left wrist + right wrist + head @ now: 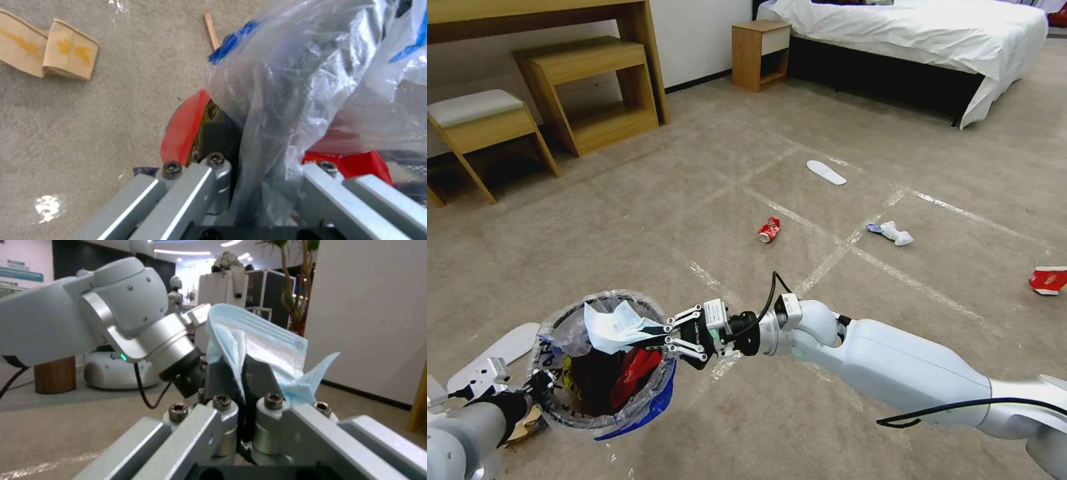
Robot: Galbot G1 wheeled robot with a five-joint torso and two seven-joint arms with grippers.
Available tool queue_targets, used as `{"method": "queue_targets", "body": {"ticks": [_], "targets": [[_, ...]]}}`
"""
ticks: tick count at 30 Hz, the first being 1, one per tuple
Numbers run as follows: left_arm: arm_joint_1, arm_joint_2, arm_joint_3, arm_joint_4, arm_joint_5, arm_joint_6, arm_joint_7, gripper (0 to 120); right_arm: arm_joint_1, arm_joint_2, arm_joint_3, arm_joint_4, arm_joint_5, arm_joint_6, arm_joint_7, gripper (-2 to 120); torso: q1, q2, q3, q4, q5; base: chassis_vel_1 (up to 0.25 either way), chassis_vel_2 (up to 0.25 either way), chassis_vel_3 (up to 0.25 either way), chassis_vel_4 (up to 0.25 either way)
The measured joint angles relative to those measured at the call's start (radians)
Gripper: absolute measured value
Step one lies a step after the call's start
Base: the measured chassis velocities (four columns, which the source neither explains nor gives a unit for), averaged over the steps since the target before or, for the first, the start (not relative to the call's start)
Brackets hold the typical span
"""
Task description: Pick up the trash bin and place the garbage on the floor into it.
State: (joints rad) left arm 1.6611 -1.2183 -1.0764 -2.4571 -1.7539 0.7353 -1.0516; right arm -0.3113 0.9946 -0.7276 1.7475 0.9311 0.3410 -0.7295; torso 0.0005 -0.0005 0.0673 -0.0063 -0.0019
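In the lower left of the head view, the left tool gripped the rim of the trash bin, holding it off the floor; in the left wrist view its fingers were closed on the bin's wall, with the crinkled clear liner bunched between them and the red base showing beyond. The right tool reached in from the right, above the bin's rim, its fingers pinched together on a pale blue face mask that hung over the open mouth of the bin. The right wrist view showed the mask clamped between the dark pads. Red litter already lay inside the bin.

On the carpet farther off, a crushed red can lay near the centre of the frame, crumpled white paper to its right, a white insole above them, and a red-white carton at the right edge. Another white insole lay just left of the bin. A brown cardboard scrap and a wooden stick lay on the floor under the bin.
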Motion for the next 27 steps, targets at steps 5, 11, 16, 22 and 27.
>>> {"method": "queue_targets", "body": {"ticks": [5,11,16,22,27], "targets": [[0.001,0.001,-0.001,-0.002,0.0,0.0,0.0,0,0.009,0.01,-0.012,-0.007,-0.001,0.001,0.0,0,0.0,0.0,0.0,0.0001,0.0,0.0,0.0,0.0,0.0],[0.0,0.002,-0.001,-0.005,-0.001,0.0,0.001,0,0.005,0.011,-0.014,-0.008,-0.021,0.012,0.015,1,0.0,0.0,0.0,0.0,0.0,0.0,0.0,0.0,0.0],[-0.002,0.004,0.001,-0.004,-0.001,0.0,0.002,0,0.005,0.006,-0.013,-0.007,-0.027,0.012,0.013,17,0.0,0.0,0.0,0.0,0.0,0.0,0.0,0.0,0.0],[-0.001,0.009,-0.001,-0.005,-0.003,0.0,0.002,0,-0.001,0.0,-0.007,-0.006,-0.032,0.008,0.008,41,0.0,0.0,0.0,-0.0001,0.0,0.0,0.0,0.0,0.0],[-0.001,0.007,-0.001,-0.006,-0.003,0.0,0.003,0,0.003,0.004,-0.01,-0.006,-0.032,0.007,0.009,58,0.0,0.0,0.0,0.0,0.0,0.0,0.0,0.0,0.0]]}}
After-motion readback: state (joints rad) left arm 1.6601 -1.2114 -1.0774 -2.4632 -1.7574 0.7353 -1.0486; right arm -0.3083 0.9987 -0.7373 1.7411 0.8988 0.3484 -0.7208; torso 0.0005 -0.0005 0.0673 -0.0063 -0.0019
